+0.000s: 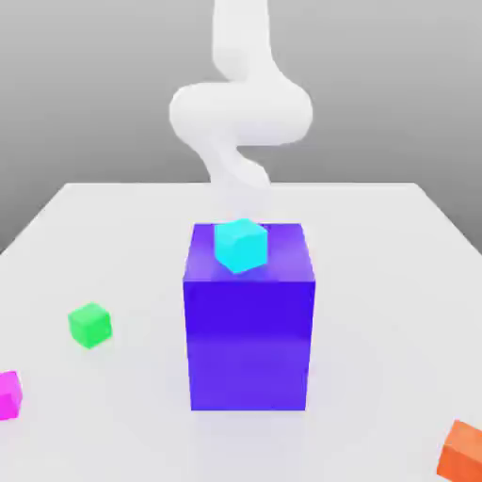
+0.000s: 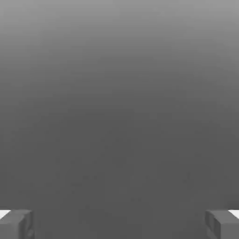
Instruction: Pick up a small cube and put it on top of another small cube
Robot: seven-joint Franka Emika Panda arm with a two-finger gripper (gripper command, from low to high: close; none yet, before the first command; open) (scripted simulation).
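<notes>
You see the white arm [image 1: 240,113] curled up behind the big blue-purple block [image 1: 249,325], and the gripper [image 2: 119,224] has its jaws spread wide with nothing between them. Count four small cubes: magenta-pink cube [image 1: 8,393] and orange cube [image 1: 463,450] nearest, green cube [image 1: 90,325] beside the block, cyan cube [image 1: 241,245] on top.

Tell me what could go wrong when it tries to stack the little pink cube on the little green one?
The small magenta-pink cube sits at the exterior view's left edge, so a nudge might push it out of that view. The tall blue-purple block with the cyan cube on top stands between the arm and both cubes; a low reach could clip it. The small green cube is tiny, so placement could slip.
</notes>
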